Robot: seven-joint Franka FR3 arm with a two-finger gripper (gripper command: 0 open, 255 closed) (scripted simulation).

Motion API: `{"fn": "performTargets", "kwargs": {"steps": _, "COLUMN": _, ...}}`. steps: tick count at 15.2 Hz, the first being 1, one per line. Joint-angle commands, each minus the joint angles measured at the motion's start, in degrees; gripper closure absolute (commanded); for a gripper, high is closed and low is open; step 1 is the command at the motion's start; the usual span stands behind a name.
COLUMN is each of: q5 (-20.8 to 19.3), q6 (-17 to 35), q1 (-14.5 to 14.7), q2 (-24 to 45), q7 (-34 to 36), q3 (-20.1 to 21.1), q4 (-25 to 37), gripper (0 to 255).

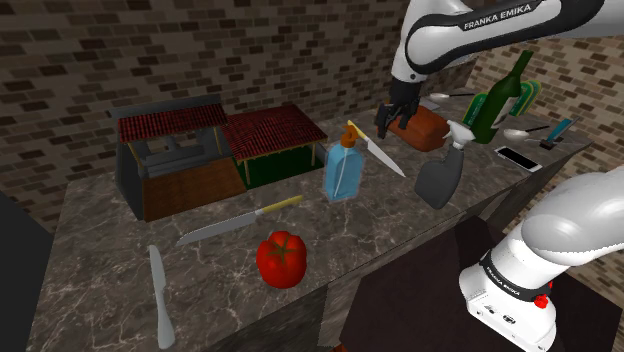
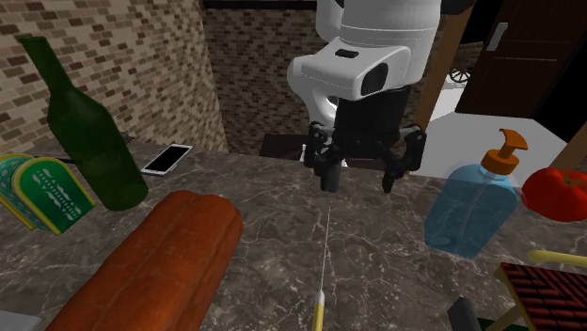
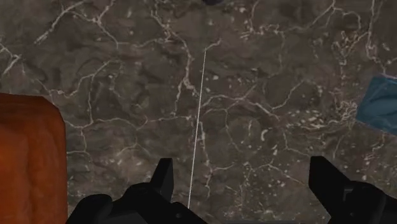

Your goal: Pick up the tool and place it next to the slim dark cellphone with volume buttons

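Barely visible, the knife (image 3: 197, 127) lies edge-on beneath the spread tool (image 3: 240, 168).

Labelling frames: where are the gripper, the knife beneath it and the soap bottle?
gripper (image 2: 358, 181), second exterior view, between fingertips.
knife (image 2: 319, 312), second exterior view, yellow handle.
soap bottle (image 2: 470, 212), second exterior view, body.

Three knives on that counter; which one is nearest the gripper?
The knife beside the blue soap bottle, directly beneath the open gripper. The long knife and the grey knife lie far off, by the tomato.
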Motion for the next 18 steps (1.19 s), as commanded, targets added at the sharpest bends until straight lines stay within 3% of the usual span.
{"fn": "performTargets", "kwargs": {"steps": 1, "q5": -0.5, "q6": 3.4, "q1": -0.8, "q2": 4.5, "q7": 1.0, "q3": -0.1, "q4": 1.6, "gripper": 0}}
{"fn": "performTargets", "kwargs": {"steps": 8, "q5": -2.5, "q6": 13.5, "q1": -3.0, "q2": 18.6, "q7": 4.7, "q3": -1.1, "q4": 6.7, "gripper": 0}}
{"fn": "performTargets", "kwargs": {"steps": 18, "q5": -3.0, "q6": 19.9, "q1": -3.1, "q2": 23.4, "q7": 5.2, "q3": -1.2, "q4": 5.2, "gripper": 0}}
